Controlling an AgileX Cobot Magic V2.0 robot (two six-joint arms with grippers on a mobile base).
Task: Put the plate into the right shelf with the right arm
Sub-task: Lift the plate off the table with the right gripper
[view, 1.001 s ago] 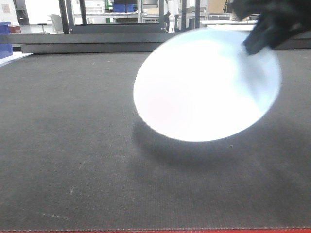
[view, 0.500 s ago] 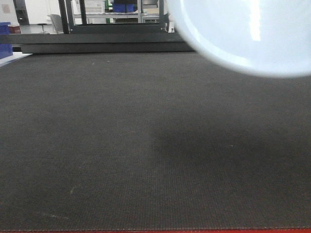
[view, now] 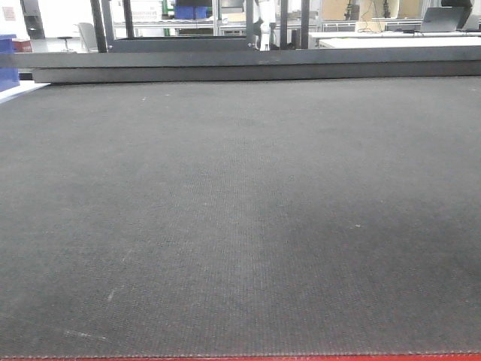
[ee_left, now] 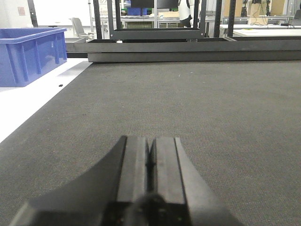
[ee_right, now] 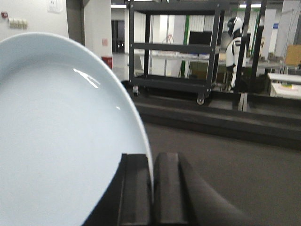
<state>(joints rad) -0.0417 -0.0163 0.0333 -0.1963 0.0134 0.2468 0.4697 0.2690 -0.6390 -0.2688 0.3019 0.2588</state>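
The white glossy plate (ee_right: 61, 141) fills the left half of the right wrist view, held up on edge above the dark mat (ee_right: 244, 174). My right gripper (ee_right: 151, 157) is shut on the plate's rim, one finger on each face. Neither the plate nor the right gripper shows in the front view. My left gripper (ee_left: 150, 139) is shut with nothing in it, low over the mat (ee_left: 211, 108). The right shelf is out of view.
The front view shows only the dark woven mat (view: 240, 210), with a low dark ledge (view: 248, 71) along its far edge. A blue bin (ee_left: 28, 54) stands on a white surface at far left. A black wheeled cart (ee_right: 174, 52) stands beyond the ledge.
The plate, held by my right gripper, has risen up and to the right and left the front view. Its shadow on the mat is now a soft one at the lower right.
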